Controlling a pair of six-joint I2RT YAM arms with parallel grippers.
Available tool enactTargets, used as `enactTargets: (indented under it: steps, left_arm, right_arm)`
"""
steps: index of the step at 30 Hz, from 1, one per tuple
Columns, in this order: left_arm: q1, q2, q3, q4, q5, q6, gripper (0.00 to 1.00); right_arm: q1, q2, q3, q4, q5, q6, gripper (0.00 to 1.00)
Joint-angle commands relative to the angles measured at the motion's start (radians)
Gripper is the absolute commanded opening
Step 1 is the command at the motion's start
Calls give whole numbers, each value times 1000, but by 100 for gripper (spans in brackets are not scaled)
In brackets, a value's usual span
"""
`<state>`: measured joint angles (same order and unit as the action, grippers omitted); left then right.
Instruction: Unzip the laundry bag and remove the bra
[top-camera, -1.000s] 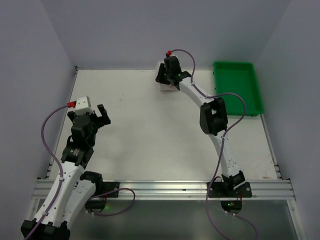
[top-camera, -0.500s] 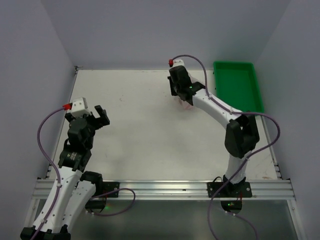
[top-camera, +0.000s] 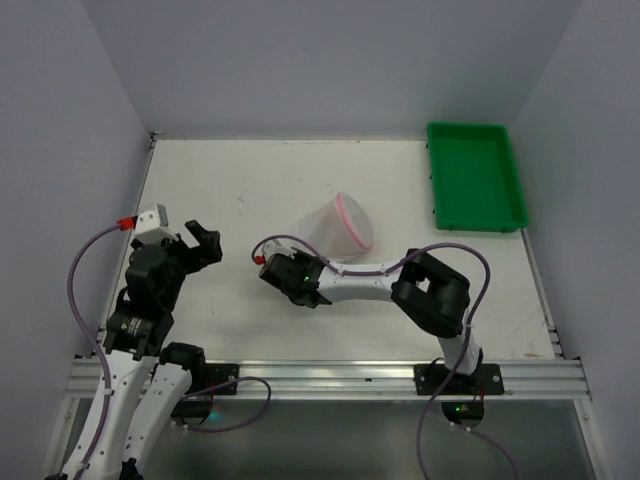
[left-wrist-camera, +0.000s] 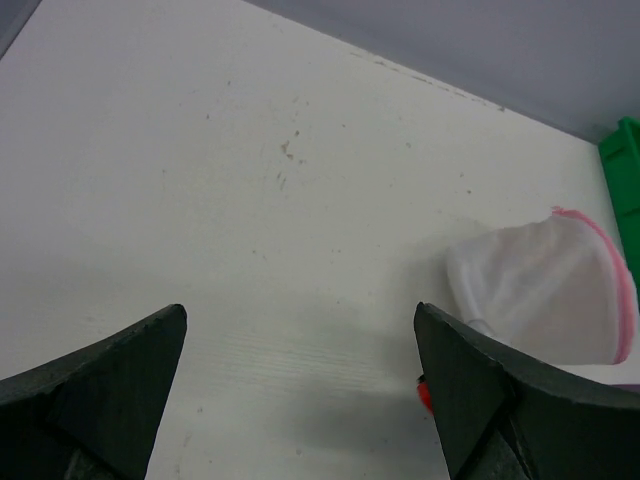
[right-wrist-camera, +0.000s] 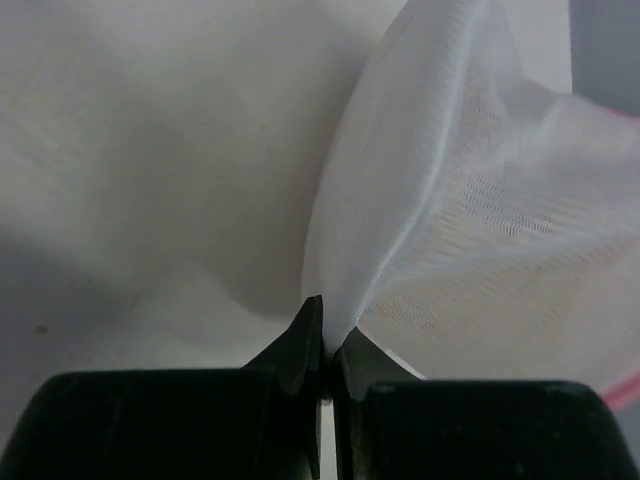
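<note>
A white table (top-camera: 250, 180) within pale grey walls (top-camera: 300, 60) carries a green tray (top-camera: 474, 176) at its far right corner, with the laundry bag (top-camera: 338, 226) near the middle, well apart from the tray. The right gripper (right-wrist-camera: 325, 335) has its 2 fingers pinched tight on a fold of the bag's white mesh. The left gripper (left-wrist-camera: 300, 312) hangs over the table's left side, fingers spread wide, holding nothing.

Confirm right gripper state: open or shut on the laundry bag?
Shut. The right gripper has its fingers closed on a fold of the laundry bag mesh, no gap between them.
</note>
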<state>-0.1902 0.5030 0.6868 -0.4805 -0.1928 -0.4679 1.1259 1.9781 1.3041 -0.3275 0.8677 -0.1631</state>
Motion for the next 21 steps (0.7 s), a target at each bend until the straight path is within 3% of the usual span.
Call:
enactTargets:
  steps: [1,3,4,7,13,16,21]
  left_arm:
    - [8,-61,6,-69,32,-57,100]
    - [8,-81,16,-95,26,-61,100]
    - [8,-84,25,-107,23,-66,100]
    - [8,-98,57,-148,15,-71,100]
    - [8,-104,83,-170,-10,-63,100]
    - [8,-90,86,-170,13,-67,100]
    - [8,-66,134,-170,-13,-57,100]
  right_arm:
    - [63,2,18,-28,11,-59,4]
    - [101,11,38,-57,-19,-43,12]
    - [110,14,52,-80,-101,-8,23]
    - [141,10,83,-117,-267,26,35]
    - [150,-56,70,-119,-437,103,40]
    - [150,-110,70,-131,-476,149,51]
    - [150,-226,37,-142,-570,238,56]
